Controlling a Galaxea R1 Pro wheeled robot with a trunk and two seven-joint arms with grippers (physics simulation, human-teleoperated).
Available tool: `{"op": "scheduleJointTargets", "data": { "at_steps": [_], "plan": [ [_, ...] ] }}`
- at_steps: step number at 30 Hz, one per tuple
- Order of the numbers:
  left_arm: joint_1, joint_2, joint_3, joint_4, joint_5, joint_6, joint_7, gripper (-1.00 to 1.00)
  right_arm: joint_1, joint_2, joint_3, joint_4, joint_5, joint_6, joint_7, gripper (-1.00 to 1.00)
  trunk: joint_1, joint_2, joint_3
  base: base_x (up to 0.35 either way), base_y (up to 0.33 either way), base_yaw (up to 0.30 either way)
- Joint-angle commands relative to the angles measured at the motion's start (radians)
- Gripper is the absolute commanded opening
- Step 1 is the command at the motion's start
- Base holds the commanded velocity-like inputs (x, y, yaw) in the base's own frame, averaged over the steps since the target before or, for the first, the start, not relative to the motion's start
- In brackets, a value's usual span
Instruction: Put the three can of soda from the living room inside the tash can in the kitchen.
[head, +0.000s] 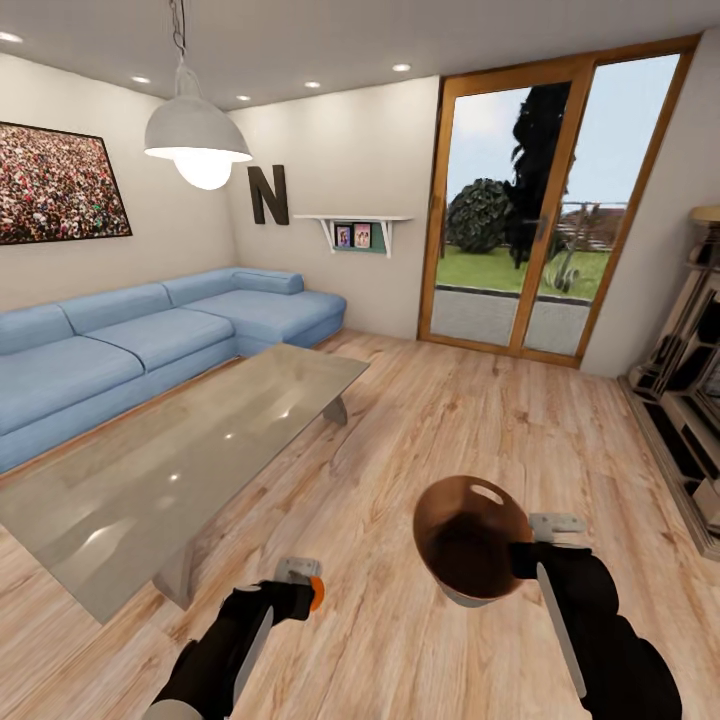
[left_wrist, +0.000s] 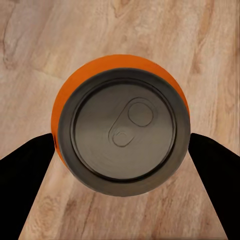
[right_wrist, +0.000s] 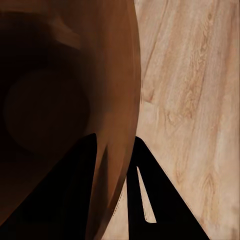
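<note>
Left end effector (head: 305, 590): clamped on orange soda can (left_wrist: 121, 125), fingers (left_wrist: 25, 170) against both sides, silvery pull-tab end facing wrist camera, wood floor (head: 420, 420) beyond.
Right end effector (head: 528, 545): pinching rim of trash can (head: 470, 540), one finger (right_wrist: 65, 200) inside copper-brown interior, other outside; bin tilted, held above floor, just beside left end effector.
Glass desk (head: 170, 470), blue sofa (head: 130, 340): ahead, beyond left end effector.
</note>
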Motion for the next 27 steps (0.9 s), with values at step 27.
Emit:
{"op": "scheduleJointTargets", "data": {
  "at_steps": [27],
  "plan": [
    [0.0,0.011,0.0,-0.253,0.005,0.311,-0.225,-1.0,0.0,0.016,0.005,0.15,0.192,-0.054,-0.015,-1.0,0.0,0.0,0.0,0.0,0.0,0.0]
  ]
}}
